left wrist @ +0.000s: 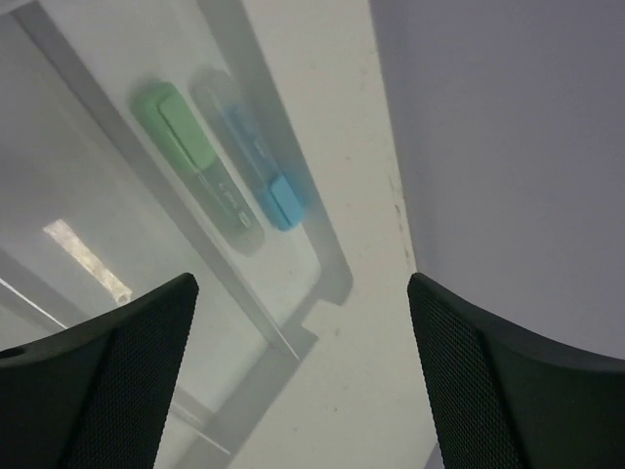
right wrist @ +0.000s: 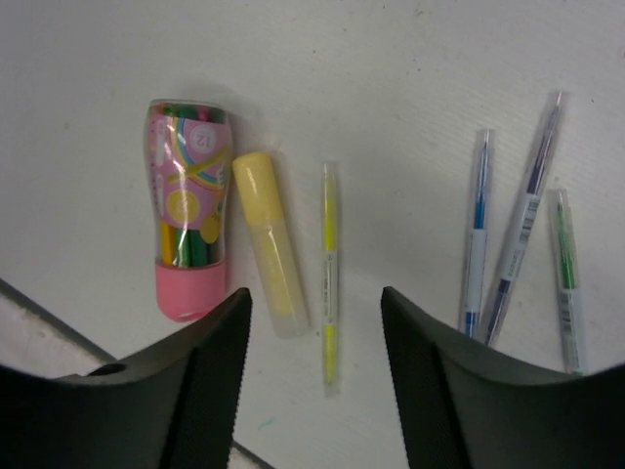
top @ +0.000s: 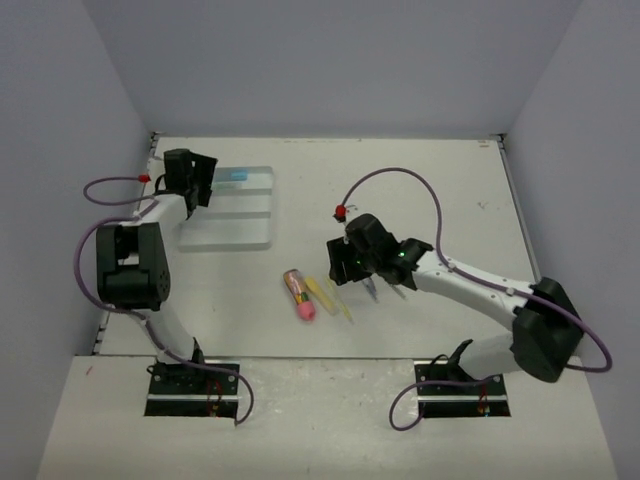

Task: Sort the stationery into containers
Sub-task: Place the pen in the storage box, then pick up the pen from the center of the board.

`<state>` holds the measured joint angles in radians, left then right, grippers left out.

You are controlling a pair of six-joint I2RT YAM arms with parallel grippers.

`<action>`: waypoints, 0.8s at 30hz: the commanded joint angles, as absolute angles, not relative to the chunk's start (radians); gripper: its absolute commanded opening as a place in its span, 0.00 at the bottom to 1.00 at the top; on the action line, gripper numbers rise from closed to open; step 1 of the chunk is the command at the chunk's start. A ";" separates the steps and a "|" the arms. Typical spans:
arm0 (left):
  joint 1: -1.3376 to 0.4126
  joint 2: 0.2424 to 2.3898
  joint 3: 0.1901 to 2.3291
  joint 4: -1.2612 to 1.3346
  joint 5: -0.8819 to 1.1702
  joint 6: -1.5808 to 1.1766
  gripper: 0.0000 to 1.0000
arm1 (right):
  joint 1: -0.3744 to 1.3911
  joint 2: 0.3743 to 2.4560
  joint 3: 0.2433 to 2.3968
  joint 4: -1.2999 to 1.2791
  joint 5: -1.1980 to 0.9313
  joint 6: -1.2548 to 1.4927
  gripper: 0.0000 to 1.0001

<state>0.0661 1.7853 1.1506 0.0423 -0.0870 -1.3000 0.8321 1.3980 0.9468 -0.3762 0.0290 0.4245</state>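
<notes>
Translucent whitish three-compartment tray point(top: 235, 230) sits far-left on the counter point(top: 450, 180), pale green marker point(left wrist: 186, 137) and light blue marker point(left wrist: 259, 166) side by side in its far compartment. Left jaws gape empty above it; right jaws, spread and empty, hover over yellow marker point(right wrist: 270, 244) and stubby pink-capped tube point(right wrist: 190, 225).

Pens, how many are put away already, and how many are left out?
Done: a green marker and a blue marker lie in the tray. In hand: nothing; the left gripper and right gripper are both open. Left on the table: the pink tube, yellow marker and four thin pens.
</notes>
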 commanded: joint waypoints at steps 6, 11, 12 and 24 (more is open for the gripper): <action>-0.071 1.345 0.964 0.067 0.181 -0.918 1.00 | 0.905 1.653 1.122 -0.437 0.048 0.378 0.43; -0.115 1.190 0.824 0.036 0.176 -0.811 1.00 | 0.960 1.731 1.150 -0.450 0.072 0.397 0.40; -0.117 1.171 0.813 0.031 0.179 -0.791 1.00 | 0.968 1.746 1.155 -0.456 0.085 0.400 0.40; -0.117 1.017 0.767 -0.128 0.196 -0.666 1.00 | 0.999 1.864 1.154 -0.494 0.157 0.432 0.38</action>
<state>-0.1192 1.0775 0.7774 -0.0954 0.1798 -0.7396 0.9901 1.8331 1.1414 -0.4721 0.1213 0.4083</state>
